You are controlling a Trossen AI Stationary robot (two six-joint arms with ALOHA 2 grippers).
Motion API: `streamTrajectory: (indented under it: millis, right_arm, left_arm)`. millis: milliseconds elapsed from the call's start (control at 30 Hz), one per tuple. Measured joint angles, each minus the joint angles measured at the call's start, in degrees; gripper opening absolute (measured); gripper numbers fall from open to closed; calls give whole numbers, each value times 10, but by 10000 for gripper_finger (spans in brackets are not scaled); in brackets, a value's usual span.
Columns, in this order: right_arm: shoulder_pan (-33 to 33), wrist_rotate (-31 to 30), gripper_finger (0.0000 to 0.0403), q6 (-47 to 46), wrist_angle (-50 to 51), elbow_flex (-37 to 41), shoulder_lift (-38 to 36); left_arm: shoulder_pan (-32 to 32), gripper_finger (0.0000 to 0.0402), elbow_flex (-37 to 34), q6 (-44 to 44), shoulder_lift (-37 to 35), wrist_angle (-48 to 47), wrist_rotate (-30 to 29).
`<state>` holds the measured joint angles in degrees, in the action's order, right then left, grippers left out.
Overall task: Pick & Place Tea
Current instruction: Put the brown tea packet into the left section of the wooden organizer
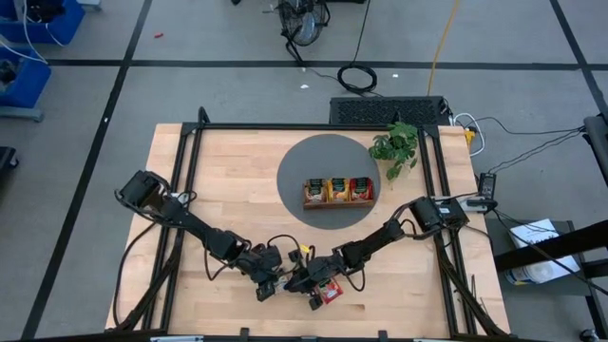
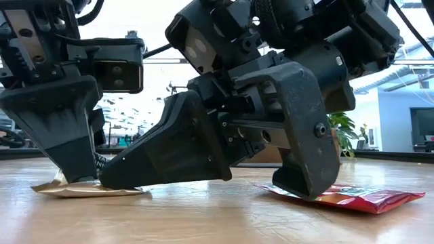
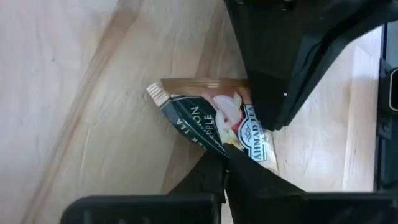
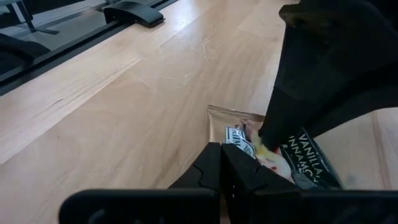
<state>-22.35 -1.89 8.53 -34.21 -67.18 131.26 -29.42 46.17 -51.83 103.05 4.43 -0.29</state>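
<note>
While the left tool (image 3: 227,155) pinches shut on a beige apple-tea sachet (image 3: 211,121) flat on the tabletop (image 1: 218,190), the closed right tool (image 4: 222,155) presses beside it on the same sachet, both well short of the tray (image 1: 338,202).

Robotics lab or workshop. My wooden table (image 1: 237,190) sits in a black metal frame (image 1: 313,126) on a grey floor crossed by dark tape lines (image 1: 114,104). Loose cables (image 1: 357,78) at upper centre, blue bins (image 1: 24,66) upper left, big windows (image 2: 135,88) behind in the low view.
</note>
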Motion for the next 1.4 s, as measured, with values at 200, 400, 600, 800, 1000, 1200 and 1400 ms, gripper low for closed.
streamTrajectory:
  millis: [200,400,600,800,1000,1200,1400]
  right_arm:
    - [-5,1,0,1,-5,0,-20]
    - [-35,0,0,30,52,5,-91]
    - [-75,-87,0,50,93,29,-160]
    - [-89,-146,0,55,54,95,-219]
    - [-75,-148,0,4,-69,184,-277]
    - [-67,-146,0,-32,-260,292,-292]
    - [-61,-145,2,-84,-358,342,-293]
  left_arm:
    - [-7,6,7,34,-22,0,-14]
    - [-24,7,52,73,-47,-97,-41]
    - [-52,8,120,146,-55,-193,-116]
    - [-81,8,152,284,-56,-220,-231]
    - [-86,5,151,362,-56,-188,-326]
    - [-97,13,148,359,-46,-190,-330]
    - [-97,7,148,398,-31,-168,-337]
